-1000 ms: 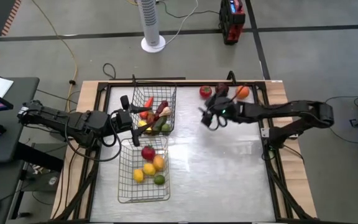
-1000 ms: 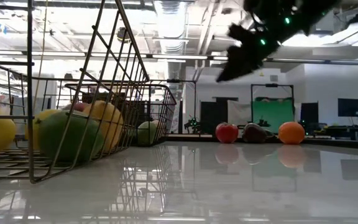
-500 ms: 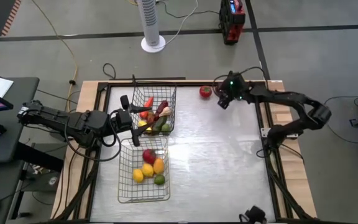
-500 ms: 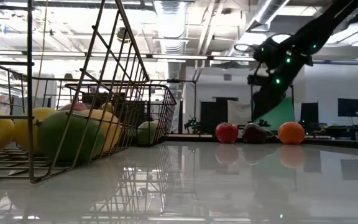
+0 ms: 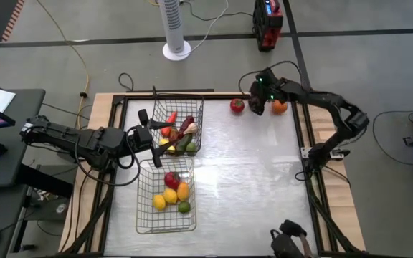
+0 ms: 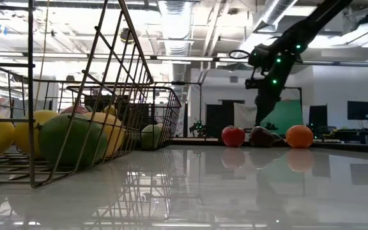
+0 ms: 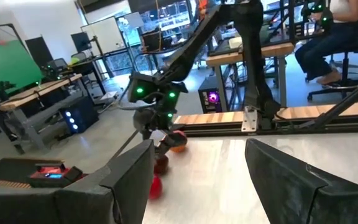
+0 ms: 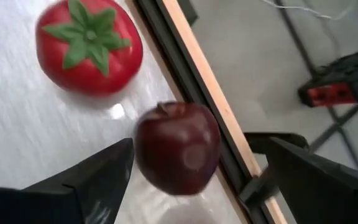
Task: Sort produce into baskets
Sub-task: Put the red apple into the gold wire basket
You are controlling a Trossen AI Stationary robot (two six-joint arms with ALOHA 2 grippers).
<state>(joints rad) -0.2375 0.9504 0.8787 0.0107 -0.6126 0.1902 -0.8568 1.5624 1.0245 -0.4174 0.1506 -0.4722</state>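
My right gripper (image 5: 258, 102) is open at the table's far edge, pointing down over a dark red apple (image 8: 178, 148). Its fingers (image 8: 98, 177) stand on either side of the apple without touching it. A red tomato (image 5: 236, 106) lies to the apple's left and an orange (image 5: 279, 107) to its right; all three rest on the table, as the low view shows (image 6: 261, 136). My left gripper (image 5: 145, 135) is open and empty beside the two wire baskets. The far basket (image 5: 156, 115) holds carrot, corn and other vegetables; the near basket (image 5: 143, 208) holds a red apple, lemons and a lime.
The table's black frame rail and wooden edge (image 8: 197, 81) run right behind the dark apple. A white tower fan (image 5: 175, 29) and a red-black device (image 5: 267, 25) stand on the floor beyond the far edge. A person sits in the room behind (image 7: 328, 43).
My right gripper has gone from above the middle of the table toward the far edge, and has come down over the dark red apple between the tomato and the orange. The produce outside the baskets has stayed where it was.
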